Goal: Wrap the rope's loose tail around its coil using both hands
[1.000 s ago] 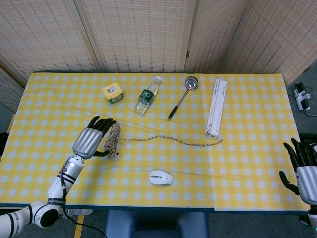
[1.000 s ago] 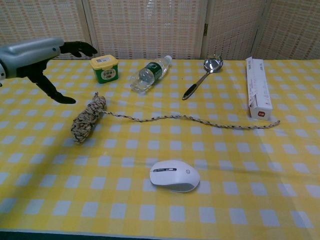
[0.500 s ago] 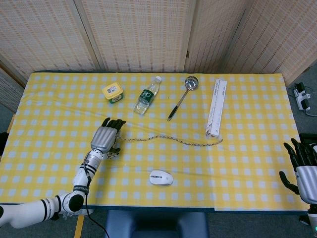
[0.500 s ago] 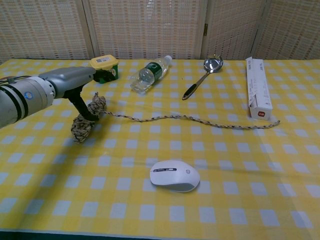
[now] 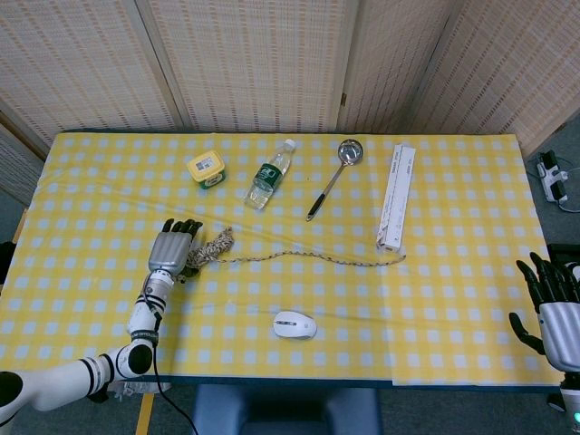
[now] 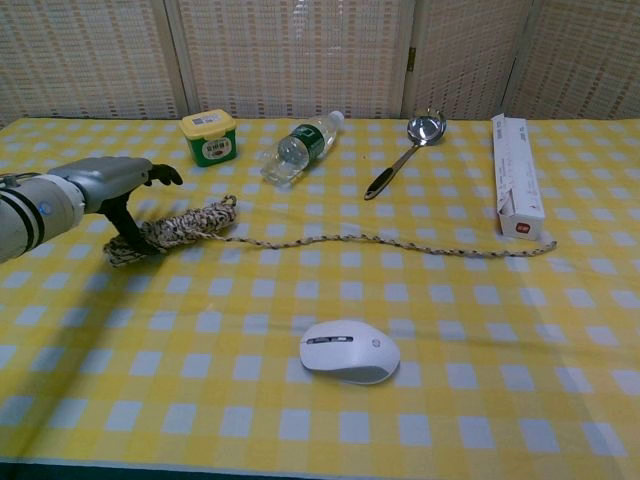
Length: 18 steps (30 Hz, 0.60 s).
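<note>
The speckled rope coil (image 5: pixel 210 248) (image 6: pixel 178 228) lies almost flat left of the table's middle. Its loose tail (image 5: pixel 317 256) (image 6: pixel 400 240) snakes right across the yellow checked cloth and ends near the white box. My left hand (image 5: pixel 172 246) (image 6: pixel 110 185) hovers over the coil's left end. Its thumb reaches down and touches the rope there, while the fingers stretch out above it. My right hand (image 5: pixel 553 304) is off the table's right edge, fingers apart and holding nothing; the chest view does not show it.
A white mouse (image 5: pixel 294 324) (image 6: pixel 349 351) sits near the front edge. Along the back lie a yellow tub (image 5: pixel 206 169), a plastic bottle (image 5: pixel 271 172) and a ladle (image 5: pixel 333 177). A long white box (image 5: pixel 397 197) lies at the right.
My left hand came down onto the coil and drew back left. The coil swung from a steep diagonal to nearly horizontal and slid left. The right hand stayed put.
</note>
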Available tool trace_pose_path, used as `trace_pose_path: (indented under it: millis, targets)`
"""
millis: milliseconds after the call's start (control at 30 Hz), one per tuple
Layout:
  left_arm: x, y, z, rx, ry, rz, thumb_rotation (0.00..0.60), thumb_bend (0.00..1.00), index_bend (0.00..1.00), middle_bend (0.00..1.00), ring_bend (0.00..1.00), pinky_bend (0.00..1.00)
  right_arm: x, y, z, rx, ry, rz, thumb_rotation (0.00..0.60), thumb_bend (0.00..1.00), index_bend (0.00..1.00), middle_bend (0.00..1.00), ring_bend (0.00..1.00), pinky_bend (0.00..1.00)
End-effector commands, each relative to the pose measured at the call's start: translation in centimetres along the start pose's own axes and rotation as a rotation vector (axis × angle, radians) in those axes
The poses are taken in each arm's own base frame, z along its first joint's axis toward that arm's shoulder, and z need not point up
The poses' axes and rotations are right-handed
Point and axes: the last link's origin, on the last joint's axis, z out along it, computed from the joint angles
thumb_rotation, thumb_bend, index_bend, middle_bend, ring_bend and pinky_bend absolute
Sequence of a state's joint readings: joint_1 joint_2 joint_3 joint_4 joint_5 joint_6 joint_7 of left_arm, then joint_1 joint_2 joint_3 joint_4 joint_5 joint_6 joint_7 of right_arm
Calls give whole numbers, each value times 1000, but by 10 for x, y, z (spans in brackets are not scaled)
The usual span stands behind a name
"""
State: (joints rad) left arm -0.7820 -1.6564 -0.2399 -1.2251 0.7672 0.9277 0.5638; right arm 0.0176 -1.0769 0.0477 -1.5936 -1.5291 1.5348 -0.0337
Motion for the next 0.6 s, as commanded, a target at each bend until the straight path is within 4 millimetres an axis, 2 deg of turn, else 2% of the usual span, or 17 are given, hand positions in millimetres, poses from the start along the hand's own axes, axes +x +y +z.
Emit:
trace_pose_path:
  millis: [33,133,267,600]
  targets:
    - [-1,-11,1,29,-12,-48,600,202,236,206,210,162,0,0,0,-1,3,-2,600,388,0,0,32,0]
    - [-1,-14,0,20,-9,-80,600,208,341,305,301,274,0,-1,-1,-3,9,-4,600,388,0,0,33,0]
    - [-4,-13,0,1,5,-120,600,210,416,369,363,320,-1,-1,-2,-6,8,-5,600,388,0,0,32,0]
    - [-11,-7,4,-19,-1,-105,600,212,430,384,378,329,0,0,-6,-16,12,-5,600,388,0,0,15,0]
